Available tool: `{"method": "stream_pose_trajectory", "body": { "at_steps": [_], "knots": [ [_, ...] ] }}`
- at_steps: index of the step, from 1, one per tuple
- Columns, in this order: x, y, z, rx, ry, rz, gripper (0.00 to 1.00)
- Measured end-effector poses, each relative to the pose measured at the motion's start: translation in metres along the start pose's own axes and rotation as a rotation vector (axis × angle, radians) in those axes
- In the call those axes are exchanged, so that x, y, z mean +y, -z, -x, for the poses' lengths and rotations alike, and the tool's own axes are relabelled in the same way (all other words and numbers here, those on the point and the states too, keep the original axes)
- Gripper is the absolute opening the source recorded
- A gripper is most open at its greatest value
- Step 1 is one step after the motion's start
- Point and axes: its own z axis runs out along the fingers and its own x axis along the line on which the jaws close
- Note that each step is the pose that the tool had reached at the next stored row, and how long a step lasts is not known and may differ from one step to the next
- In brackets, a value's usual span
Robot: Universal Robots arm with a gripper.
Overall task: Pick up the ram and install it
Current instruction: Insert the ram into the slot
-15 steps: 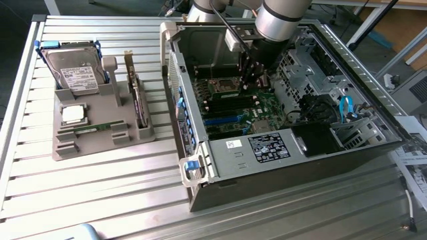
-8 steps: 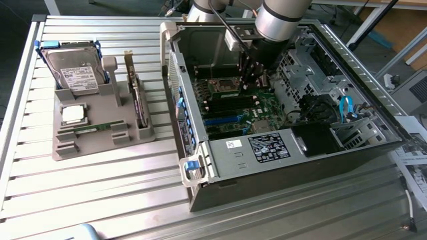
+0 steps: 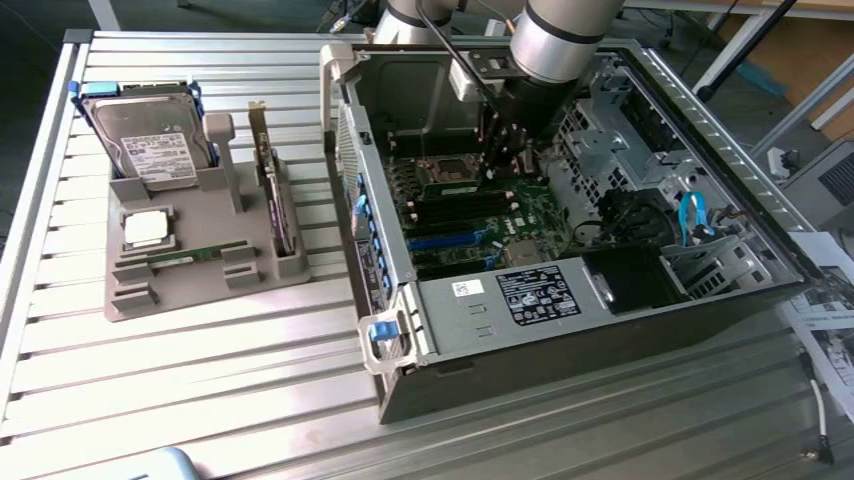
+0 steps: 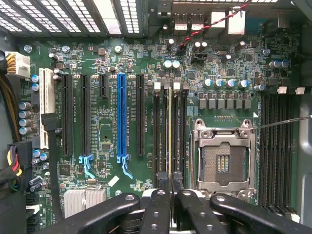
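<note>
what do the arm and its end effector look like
The arm is a smooth silver-grey cylinder with a black cable running alongside. The end effector is black, built of flat linkage bars with round silver pivot pins, ending in two slim fingers.

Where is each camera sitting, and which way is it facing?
Exterior view: high, off the arm, angled down at the table, tray and open case; the arm reaches into the case.
Wrist view: on the wrist, facing straight at the motherboard; the hand shows, shut on the ram, held edge-on.
Shared: the motherboard, its blue slot and the CPU socket.
</note>
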Motion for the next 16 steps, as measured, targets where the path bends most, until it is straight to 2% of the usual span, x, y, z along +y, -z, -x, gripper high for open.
{"method": "stream_pose_trajectory", "body": {
  "at_steps": [16],
  "knots": [
    [0.0, 0.0002, -0.0058, 0.0, 0.0, 0.0, 0.12]
  ]
}}
